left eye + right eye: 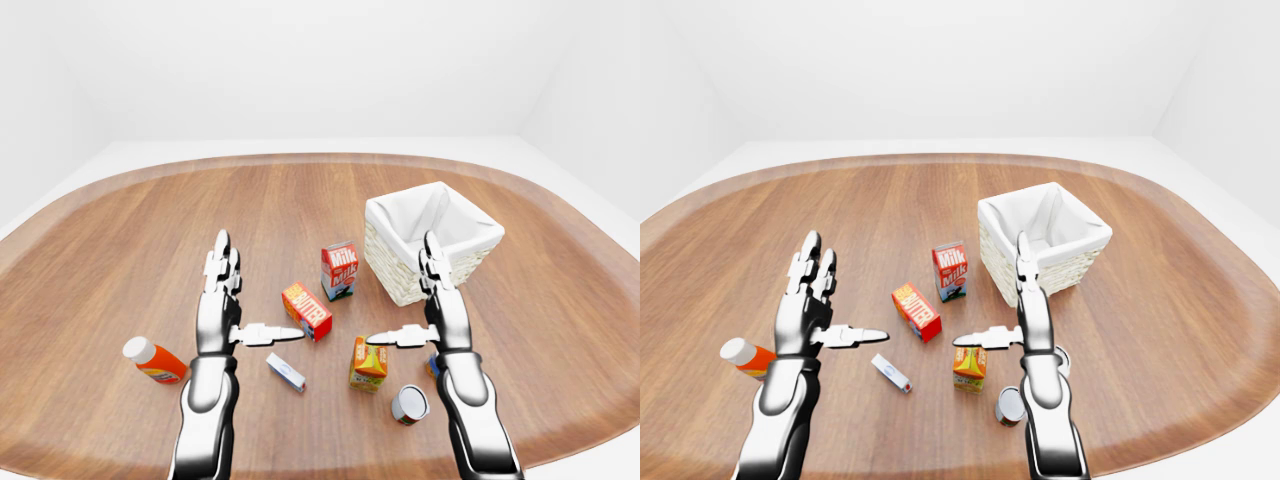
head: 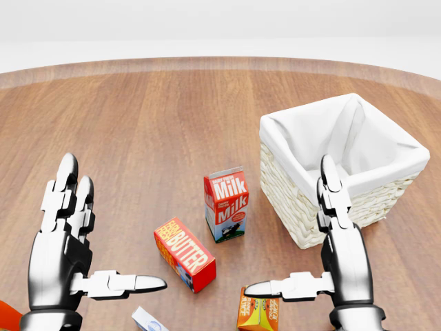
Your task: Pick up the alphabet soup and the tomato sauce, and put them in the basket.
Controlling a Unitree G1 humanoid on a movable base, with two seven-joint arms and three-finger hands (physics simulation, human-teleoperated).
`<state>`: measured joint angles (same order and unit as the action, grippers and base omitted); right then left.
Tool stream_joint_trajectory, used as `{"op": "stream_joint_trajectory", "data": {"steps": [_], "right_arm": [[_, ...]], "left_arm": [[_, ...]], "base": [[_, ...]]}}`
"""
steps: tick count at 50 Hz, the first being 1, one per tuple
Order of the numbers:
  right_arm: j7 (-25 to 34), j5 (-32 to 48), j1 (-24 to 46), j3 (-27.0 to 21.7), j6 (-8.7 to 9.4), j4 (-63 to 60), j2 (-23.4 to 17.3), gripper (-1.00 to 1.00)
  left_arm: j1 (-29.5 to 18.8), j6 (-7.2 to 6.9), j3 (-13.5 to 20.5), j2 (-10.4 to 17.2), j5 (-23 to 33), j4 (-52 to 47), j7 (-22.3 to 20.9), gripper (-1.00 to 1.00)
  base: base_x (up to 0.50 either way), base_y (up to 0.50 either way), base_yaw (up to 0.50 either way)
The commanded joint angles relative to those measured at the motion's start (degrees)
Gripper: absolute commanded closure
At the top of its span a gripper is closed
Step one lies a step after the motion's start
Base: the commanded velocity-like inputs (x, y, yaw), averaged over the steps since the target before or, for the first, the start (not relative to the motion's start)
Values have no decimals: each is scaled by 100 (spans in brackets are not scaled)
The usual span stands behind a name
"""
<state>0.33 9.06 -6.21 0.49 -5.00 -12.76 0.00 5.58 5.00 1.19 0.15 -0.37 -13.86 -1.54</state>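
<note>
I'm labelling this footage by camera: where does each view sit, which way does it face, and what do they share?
Left-eye view: on the head, looking down over the wooden table; both forearms show, left robot hand and right robot hand open.
Right-eye view: beside it, nearly the same picture; a can lies by the right forearm.
Head view: closer and narrower; only the hands show.
Shared: basket, milk carton, butter box.
</note>
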Motion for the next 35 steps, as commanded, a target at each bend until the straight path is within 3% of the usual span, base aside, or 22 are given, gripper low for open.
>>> {"op": "stream_joint_trajectory", "data": {"steps": [1,8,19,35], "right_arm": [[-137,512,-647,335,0,-718,-27,-100],[-402,1898,-1009,20,0,-1421,-158,-100],[-12,3270,-1514,-679,0,-2262,42,-100],[167,4973,-1642,-880,0,-2617,218,-100]], "left_arm": [[-22,0,9,3,32,-28,35,-100],[-23,0,8,2,34,11,35,-100],[-8,0,8,7,49,50,23,-100],[11,0,-5,4,73,-2,19,-100]], "base": [[0,0,0],[0,0,0],[0,0,0],[0,0,0]]}}
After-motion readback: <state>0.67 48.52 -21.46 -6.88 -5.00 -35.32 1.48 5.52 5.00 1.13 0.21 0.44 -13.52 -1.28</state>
